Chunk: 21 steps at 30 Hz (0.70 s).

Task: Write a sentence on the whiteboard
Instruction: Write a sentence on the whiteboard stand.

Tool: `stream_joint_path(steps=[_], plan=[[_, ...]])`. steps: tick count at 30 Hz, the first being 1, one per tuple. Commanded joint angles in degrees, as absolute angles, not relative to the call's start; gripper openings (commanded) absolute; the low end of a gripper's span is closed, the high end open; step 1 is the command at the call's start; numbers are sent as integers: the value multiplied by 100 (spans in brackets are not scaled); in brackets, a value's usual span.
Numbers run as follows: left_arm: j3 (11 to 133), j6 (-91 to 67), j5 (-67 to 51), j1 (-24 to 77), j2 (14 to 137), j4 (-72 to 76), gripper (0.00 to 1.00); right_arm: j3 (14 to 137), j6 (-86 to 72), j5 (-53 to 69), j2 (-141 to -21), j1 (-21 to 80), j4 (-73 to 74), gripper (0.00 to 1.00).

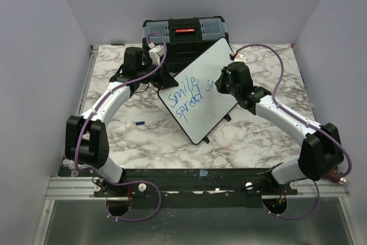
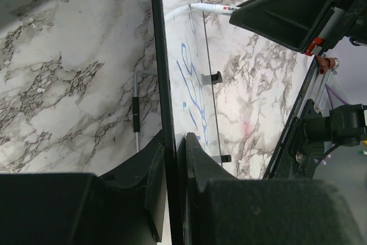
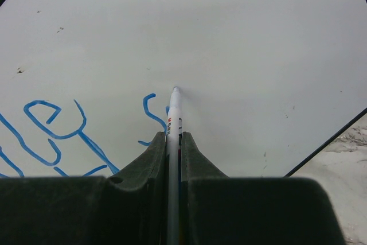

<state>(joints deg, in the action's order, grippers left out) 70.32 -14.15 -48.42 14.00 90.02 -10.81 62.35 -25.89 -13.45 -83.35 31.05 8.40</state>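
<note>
The marble counter carries everything, and a black toolbox stands at the middle of its far edge. The whiteboard is in the middle of the counter, turned slantwise. Its far corner is just in front of the toolbox and its near corner points toward the near edge.

The left fingers pinch the thin black rim on the board's left side, one finger on each face. The right fingers are pressed on a white marker, which runs straight out between them. Its tip touches the white surface.

The sentence is in blue. "Smile" makes the first line and "spread" the second. To the right of "Smile" there is a small "s" with a second letter after it, and the marker tip rests just beside them. So I judge that the third word has only begun. A small dark blue thing, perhaps the cap, lies on the counter near the left arm.

What could go wrong from here:
- The left hold is only on a narrow rim. If the marker pushes hard, the board may turn or slip, and the letters would become crooked.
- The marker is held by two slim fingers. A sideways stroke may tilt it or push it back, and then the line would be faint or broken.
- The new word goes toward the right rim. Large letters may not fit there.
- The right fingers pass near the fresh ink and could smear it.
</note>
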Motion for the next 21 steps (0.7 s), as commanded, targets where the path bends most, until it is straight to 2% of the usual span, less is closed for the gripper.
stream_joint_path(steps=[1,13,21], plan=[[7058,-905,-4790,1441,8762,-554,0,6173,-2620,-1315,-8344,3103,923,1],[7036,-862,-4780,1441,8682,-622,0,5789,-2728,-1042,-7915,3102,1182,1],[7055,-870,-4774,1441,8732,-600,0,5941,-2459,-1466,-7579,3102,1424,1]])
